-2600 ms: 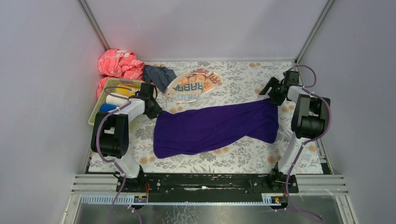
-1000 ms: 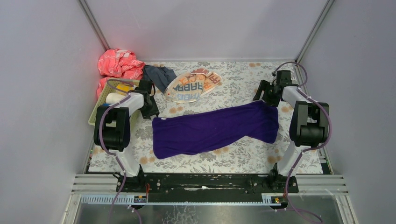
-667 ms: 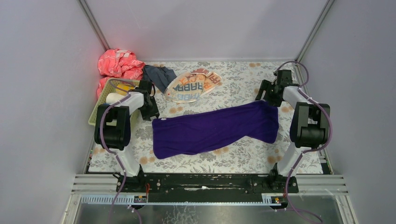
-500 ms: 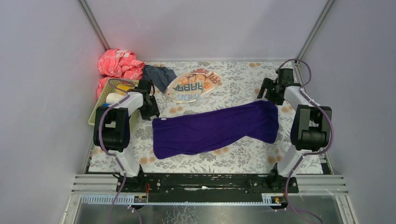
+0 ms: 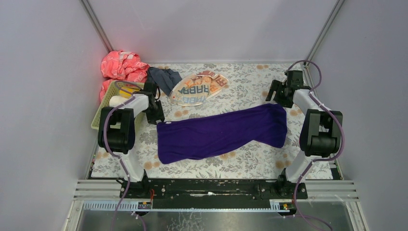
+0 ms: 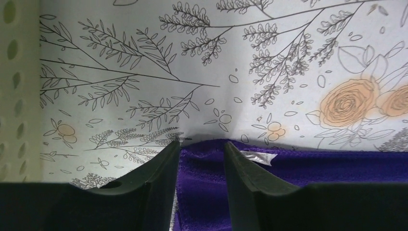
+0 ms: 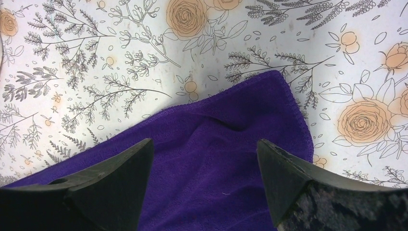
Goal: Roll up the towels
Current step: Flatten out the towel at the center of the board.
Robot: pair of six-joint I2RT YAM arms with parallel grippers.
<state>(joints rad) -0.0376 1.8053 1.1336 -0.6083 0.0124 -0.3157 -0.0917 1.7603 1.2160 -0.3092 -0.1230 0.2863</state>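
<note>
**Fig. – R gripper (image 7: 204, 144) has backed off; spreading looks done.**
R jaws wide, empty (above far-right corner). L gripper (image 6: 201, 147) is narrowly apart astride the far-left corner, unclamped. Purple towel (image 5: 221, 132) lies flat mid floral cover (image 5: 240, 86), prob. ready for rolling.

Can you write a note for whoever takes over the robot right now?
Left hand: open a little, straddling the left end of the purple towel.
Right hand: wide open over its right end.
The purple towel lies flat, unrolled. The RABBIT towel and dark towel lie at the back, unrolled.
Done: a yellow roll and a white roll sit in the basket.
Left: roll all three.
</note>
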